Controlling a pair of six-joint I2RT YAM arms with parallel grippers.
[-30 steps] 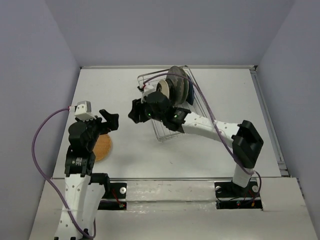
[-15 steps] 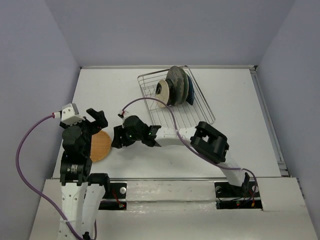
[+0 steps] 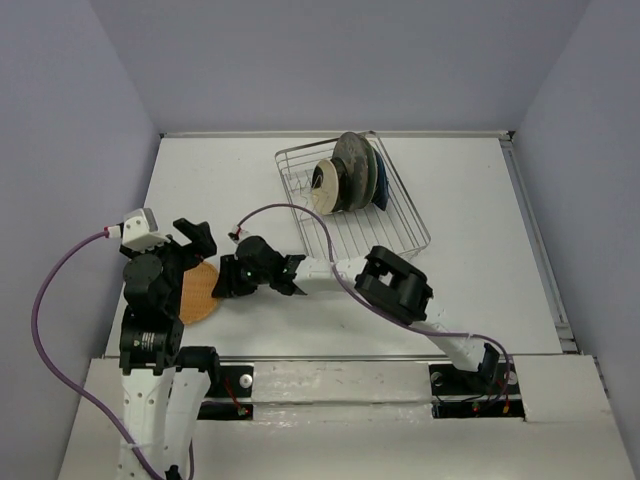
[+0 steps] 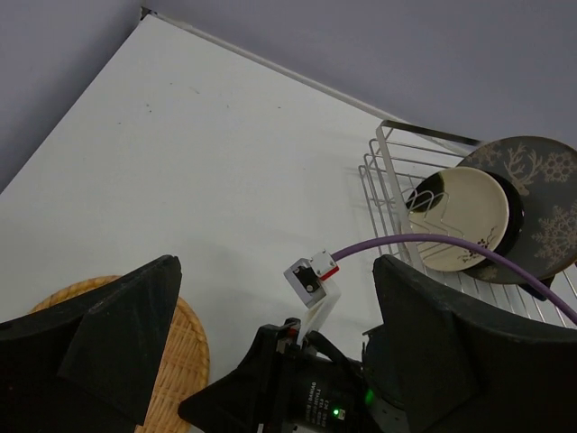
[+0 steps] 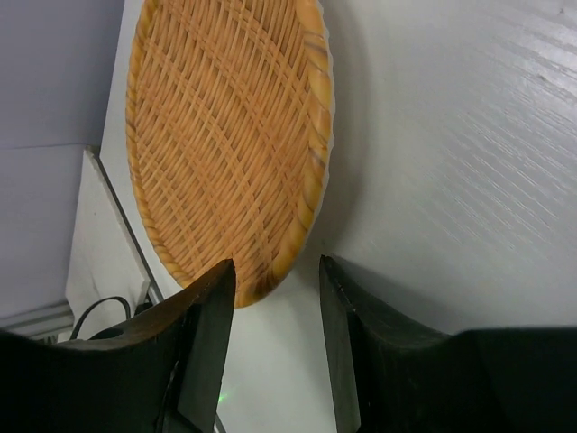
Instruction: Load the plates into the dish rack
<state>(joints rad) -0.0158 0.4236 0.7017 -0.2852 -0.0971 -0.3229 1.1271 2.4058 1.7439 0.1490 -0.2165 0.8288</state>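
Note:
The orange-tan woven plate (image 3: 200, 293) lies flat at the table's front left; it also shows in the right wrist view (image 5: 225, 135) and the left wrist view (image 4: 185, 361). My right gripper (image 3: 226, 279) is open and low at the plate's right rim, the rim just inside its fingertips (image 5: 275, 271). My left gripper (image 3: 190, 241) is open and empty above the plate's far side (image 4: 275, 289). The dish rack (image 3: 400, 215) stands at the back centre and holds upright cream (image 3: 324, 186), grey patterned (image 3: 350, 160) and dark blue (image 3: 379, 186) plates. The other plates are in plain view.
The right arm (image 3: 395, 285) stretches low across the table's front from right to left, its purple cable (image 3: 275, 210) looping over the rack's front corner. The rack's near half (image 3: 350, 232) holds no plates. Walls enclose the table at back and sides.
My right gripper has swung from the rack down and left to the orange-tan plate's rim. My left gripper has drawn back to the left and stayed open.

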